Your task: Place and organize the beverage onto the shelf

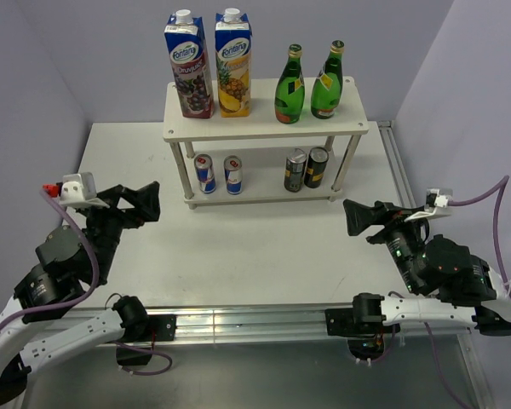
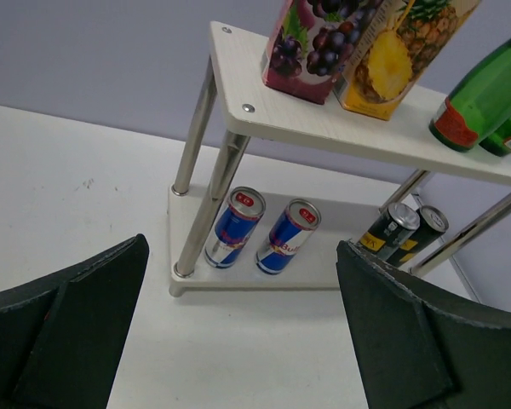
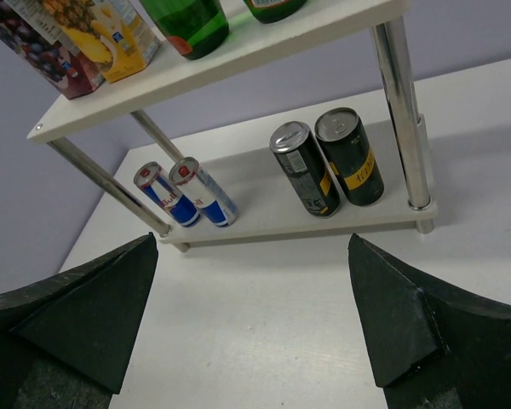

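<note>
The white tabletop (image 1: 264, 256) lies bare across its middle and near half, from the left edge to the right edge. Purple walls (image 1: 34, 68) close in along the far, left and right edges, and a metal rail (image 1: 255, 319) with the arm bases runs along the near edge.

The shelf (image 1: 260, 128) stands at the middle of the far edge. All eight drinks are on it:
- Two green bottles (image 1: 289, 85) (image 1: 327, 81) stand upright on the right half of the top board.
- Two dark cans (image 1: 296, 170) (image 1: 316, 167) stand touching on the lower board beneath them.
- Two blue-and-silver cans (image 1: 204, 174) (image 1: 232, 175) stand just beside each other at the lower board's left end.
- Two juice cartons (image 1: 188, 66) (image 1: 233, 64) fill the top board's left half.

The left gripper (image 1: 149, 204) hangs near the left edge, spread wide and holding nothing, well apart from the shelf and pointed toward the blue-and-silver cans. The right gripper (image 1: 358, 217) hangs near the right edge, also spread wide and holding nothing, facing the shelf's right end.

The shelf's round legs (image 3: 404, 111) stand at its corners in front of the lower cans, and the top board overhangs them.
</note>
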### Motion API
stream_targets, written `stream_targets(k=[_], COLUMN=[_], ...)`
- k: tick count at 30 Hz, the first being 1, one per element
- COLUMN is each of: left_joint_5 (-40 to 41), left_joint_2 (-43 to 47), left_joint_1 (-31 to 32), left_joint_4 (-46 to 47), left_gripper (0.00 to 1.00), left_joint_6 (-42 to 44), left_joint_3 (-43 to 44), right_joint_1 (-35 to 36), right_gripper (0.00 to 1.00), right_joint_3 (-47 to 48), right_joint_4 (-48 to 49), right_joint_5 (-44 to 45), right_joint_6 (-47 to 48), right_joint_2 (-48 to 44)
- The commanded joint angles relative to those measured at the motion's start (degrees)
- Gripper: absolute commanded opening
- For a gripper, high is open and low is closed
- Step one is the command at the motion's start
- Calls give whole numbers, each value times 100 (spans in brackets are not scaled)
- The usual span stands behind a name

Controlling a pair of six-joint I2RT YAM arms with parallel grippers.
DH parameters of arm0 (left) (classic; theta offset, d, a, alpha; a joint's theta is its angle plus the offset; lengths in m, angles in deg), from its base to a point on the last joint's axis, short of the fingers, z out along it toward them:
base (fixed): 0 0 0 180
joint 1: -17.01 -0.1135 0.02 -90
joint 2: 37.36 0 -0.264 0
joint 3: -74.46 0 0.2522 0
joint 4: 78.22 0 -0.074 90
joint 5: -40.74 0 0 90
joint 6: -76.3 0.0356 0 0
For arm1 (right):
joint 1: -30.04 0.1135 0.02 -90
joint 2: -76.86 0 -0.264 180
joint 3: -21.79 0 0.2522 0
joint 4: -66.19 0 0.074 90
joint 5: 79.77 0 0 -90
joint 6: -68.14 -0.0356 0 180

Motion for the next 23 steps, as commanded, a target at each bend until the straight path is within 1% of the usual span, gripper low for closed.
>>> stream_targets(k=[1,2,3,5,6,8,12,21,23], left_joint_5=[-464,-579,-676,-966,-1062,-1282,-1485,-1591,-1599], left_joint_2=[60,34,-45,-151,-230,-309,-327,-309,-309], left_joint_1=[-377,-474,-727,-1009,-1280,-1554,-1775,-1846,-1863], left_joint_4=[454,462,419,392,383,322,339,366,383], left_gripper=[99,99,99,99,99,99,99,99,99], left_joint_6=[215,206,119,48,21,-23,-40,-23,-23], left_joint_3=[-204,-205,-188,-135,-135,-108,-117,-170,-187], right_joint_1=[16,16,16,16,16,16,16,25,16], right_gripper=[100,100,100,100,100,100,100,99,99], right_joint_3=[95,87,86,86,95,95,69,69,174], right_joint_4=[-161,-161,-161,-152,-169,-213,-214,-284,-493], right_joint_5=[217,226,235,270,288,314,288,305,332], right_joint_6=[62,62,54,62,62,19,-8,-34,-253], right_joint_2=[88,88,88,88,88,70,9,43,131])
